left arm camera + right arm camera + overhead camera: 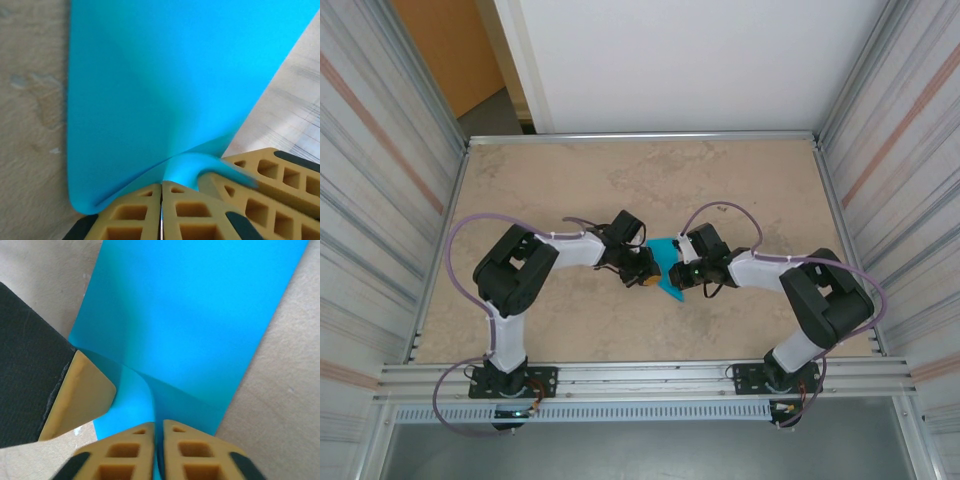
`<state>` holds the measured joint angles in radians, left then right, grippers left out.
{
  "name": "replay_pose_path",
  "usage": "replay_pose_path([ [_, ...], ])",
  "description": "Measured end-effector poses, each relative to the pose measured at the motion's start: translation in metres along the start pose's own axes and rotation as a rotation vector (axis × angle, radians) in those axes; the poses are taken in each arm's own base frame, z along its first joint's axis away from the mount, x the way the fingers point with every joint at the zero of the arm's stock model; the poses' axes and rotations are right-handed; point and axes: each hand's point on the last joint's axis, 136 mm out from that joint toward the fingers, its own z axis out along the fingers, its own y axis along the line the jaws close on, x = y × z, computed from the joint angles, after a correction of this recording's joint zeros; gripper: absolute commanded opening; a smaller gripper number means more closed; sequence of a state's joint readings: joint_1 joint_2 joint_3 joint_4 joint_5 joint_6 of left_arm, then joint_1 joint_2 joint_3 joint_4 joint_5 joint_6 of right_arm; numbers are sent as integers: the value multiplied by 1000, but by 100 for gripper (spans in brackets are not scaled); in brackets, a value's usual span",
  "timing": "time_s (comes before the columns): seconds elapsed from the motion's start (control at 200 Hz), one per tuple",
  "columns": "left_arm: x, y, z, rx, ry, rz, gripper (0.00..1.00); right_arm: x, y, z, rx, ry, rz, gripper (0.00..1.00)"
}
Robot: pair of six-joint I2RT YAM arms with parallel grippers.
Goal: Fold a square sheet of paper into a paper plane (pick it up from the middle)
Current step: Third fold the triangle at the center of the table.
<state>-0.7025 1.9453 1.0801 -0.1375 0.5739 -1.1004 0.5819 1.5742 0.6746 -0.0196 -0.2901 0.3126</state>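
The square sheet of paper (pixel 669 272) is turquoise and lies on the table's middle, pinched from both sides. My left gripper (pixel 649 270) comes in from the left, and in its wrist view the left gripper (pixel 161 187) has its jaws pressed together on a bunched edge of the paper (pixel 175 85). My right gripper (pixel 684 272) meets it from the right. In the right wrist view the right gripper (pixel 158 424) stands a sliver apart with a raised fold of the paper (pixel 200 315) running between its jaws. The two grippers almost touch.
The table (pixel 570 180) is a beige mottled board with metal rails along its sides and ribbed walls to the left and right. A white panel stands behind the far edge. Purple cables loop off both arms.
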Motion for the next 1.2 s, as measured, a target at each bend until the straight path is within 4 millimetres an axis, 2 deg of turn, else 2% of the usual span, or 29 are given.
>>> replay_pose_path([
  [0.16,0,1,0,-8,1,-5,8,-7,0,-17,9,-27,69,43],
  [0.331,-1,1,0,-12,-2,-7,7,-24,1,-44,25,-82,145,45],
  [0.426,-1,1,0,-13,-2,-7,7,-26,5,-51,8,-79,180,37],
  [0.566,-1,1,0,-14,-2,-8,7,-11,19,-51,-62,-3,225,23],
  [0.727,-1,1,0,-15,-2,-8,7,4,37,-43,-131,73,217,11],
  [0.922,-1,1,0,-14,-1,-8,7,25,43,-24,-156,181,227,9],
  [1.203,-1,1,0,-16,1,-9,7,28,41,-10,-162,221,237,8],
])
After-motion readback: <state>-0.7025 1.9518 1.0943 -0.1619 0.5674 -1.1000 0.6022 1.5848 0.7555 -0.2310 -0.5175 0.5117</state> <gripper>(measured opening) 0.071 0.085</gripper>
